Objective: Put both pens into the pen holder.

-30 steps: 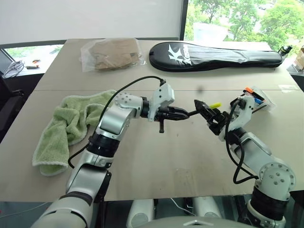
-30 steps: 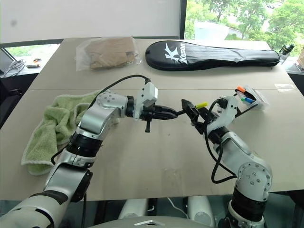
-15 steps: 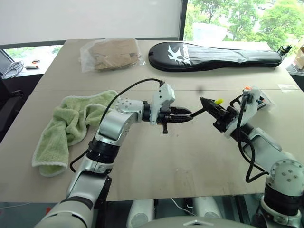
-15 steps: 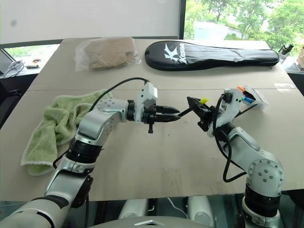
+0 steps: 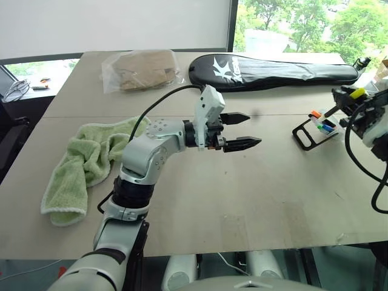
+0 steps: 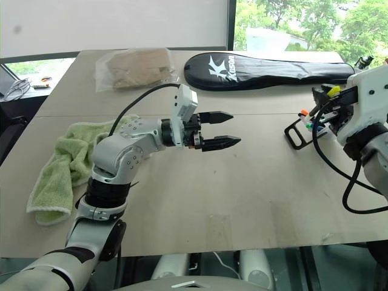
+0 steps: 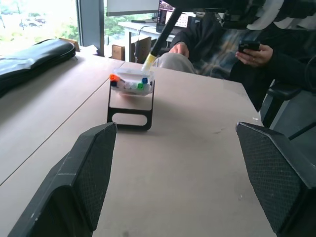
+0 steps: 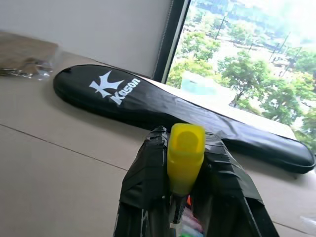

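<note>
Head-camera frames, ordered near to far.

Centre of frame: left gripper point(image 5: 241, 130) pointed level toward the right edge, its two black fingers spread wide with nothing between them. It hung above bare tabletop point(image 5: 242, 194), well apart from the holder.

Right edge, upper-middle: right gripper point(image 6: 330, 104) was clamped on the yellow-capped highlighter pen point(image 8: 185, 157). In the right wrist view the yellow cap stood out from between the taped black fingers point(image 8: 143, 182), so the barrel ran across the gripper's own line. In the left wrist view the pen slanted down, its yellow tip just above the holder's open top; whether it touched the rim could not be told.

Just beside and below that gripper: the pen holder point(image 5: 314, 128), black frame with clear sides, standing on the table with small coloured pens inside and an orange tip among them point(image 5: 315, 113).

Judgement: the right arm is plainly the nearer one. The coming move turns on the pen's long axis, which needs tilting more upright over the opening before release.

Far edge, upper frame: black racket bag point(image 5: 276, 68), clear bag of brown material point(image 5: 143, 68). Green towel point(image 5: 85, 160) at left.
</note>
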`<state>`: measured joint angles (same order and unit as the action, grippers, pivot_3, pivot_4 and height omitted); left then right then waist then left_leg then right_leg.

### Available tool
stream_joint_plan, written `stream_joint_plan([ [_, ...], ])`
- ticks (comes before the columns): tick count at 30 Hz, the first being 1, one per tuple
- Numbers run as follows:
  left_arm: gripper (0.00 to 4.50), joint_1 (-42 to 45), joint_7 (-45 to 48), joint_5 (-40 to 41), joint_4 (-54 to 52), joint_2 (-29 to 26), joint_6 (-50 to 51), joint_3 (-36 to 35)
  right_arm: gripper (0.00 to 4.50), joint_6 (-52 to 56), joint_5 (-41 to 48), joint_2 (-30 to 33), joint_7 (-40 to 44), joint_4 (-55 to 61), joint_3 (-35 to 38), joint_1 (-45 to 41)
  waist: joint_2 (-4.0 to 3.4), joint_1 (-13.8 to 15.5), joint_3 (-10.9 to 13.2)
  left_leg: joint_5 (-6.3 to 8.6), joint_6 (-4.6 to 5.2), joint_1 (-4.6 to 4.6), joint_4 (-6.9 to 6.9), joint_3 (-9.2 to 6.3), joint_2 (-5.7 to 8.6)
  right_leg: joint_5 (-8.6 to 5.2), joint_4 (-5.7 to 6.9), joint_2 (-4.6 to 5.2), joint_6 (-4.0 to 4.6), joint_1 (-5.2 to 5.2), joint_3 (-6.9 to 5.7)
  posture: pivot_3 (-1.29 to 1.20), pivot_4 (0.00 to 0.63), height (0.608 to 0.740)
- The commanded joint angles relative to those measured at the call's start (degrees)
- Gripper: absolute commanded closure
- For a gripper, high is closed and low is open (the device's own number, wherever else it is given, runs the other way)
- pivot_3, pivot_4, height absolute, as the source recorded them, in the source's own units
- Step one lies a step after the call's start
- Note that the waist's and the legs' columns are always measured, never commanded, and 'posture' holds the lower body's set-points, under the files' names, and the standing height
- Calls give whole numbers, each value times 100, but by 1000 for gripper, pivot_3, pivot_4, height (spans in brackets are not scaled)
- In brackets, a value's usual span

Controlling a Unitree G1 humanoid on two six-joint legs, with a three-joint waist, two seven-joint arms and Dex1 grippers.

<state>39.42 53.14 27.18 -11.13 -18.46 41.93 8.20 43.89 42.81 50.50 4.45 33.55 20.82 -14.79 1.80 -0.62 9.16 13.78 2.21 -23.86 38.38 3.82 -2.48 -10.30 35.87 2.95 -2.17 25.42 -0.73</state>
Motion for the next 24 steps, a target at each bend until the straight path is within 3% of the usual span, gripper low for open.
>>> stream_joint_plan([
  [1, 527, -70, -213, 134, -422, 53, 40, 37, 4433, -427, -659, -134, 127, -392, -214, -258, 0, 1, 0, 0, 0, 1, 0, 10, 0, -1, 0, 0, 1, 0, 3, 0, 150, 740],
  [10, 527, -233, -324, 306, -776, -133, 66, -7, 4433, -1073, -1803, -397, 669, -1255, -809, -366, 0, 9, 0, 0, 0, 1, 0, 26, 0, 0, -2, -8, 1, 0, 21, 0, 150, 740],
  [20, 527, -255, -499, 420, -894, -166, 45, 15, 4433, -2461, -3937, -286, 1163, -2607, -2022, -413, 0, 4, 0, 0, 1, 5, 0, 33, 1, 0, -1, -9, 1, 0, 22, 0, 150, 740],
  [21, 527, -255, -509, 428, -888, -174, 34, 19, 3402, -2528, -4017, -355, 1172, -2758, -2028, -436, 0, 3, 0, 0, 1, 5, 1, 34, 1, 0, -1, -9, 1, 0, 22, 0, 150, 740],
  [24, 527, -252, -524, 433, -853, -198, 4, 13, 2108, -2568, -4147, -512, 1187, -2938, -1940, -483, 0, 4, 0, 0, 1, 4, 1, 36, 2, 1, -1, -8, 1, 0, 23, 0, 150, 740],
])
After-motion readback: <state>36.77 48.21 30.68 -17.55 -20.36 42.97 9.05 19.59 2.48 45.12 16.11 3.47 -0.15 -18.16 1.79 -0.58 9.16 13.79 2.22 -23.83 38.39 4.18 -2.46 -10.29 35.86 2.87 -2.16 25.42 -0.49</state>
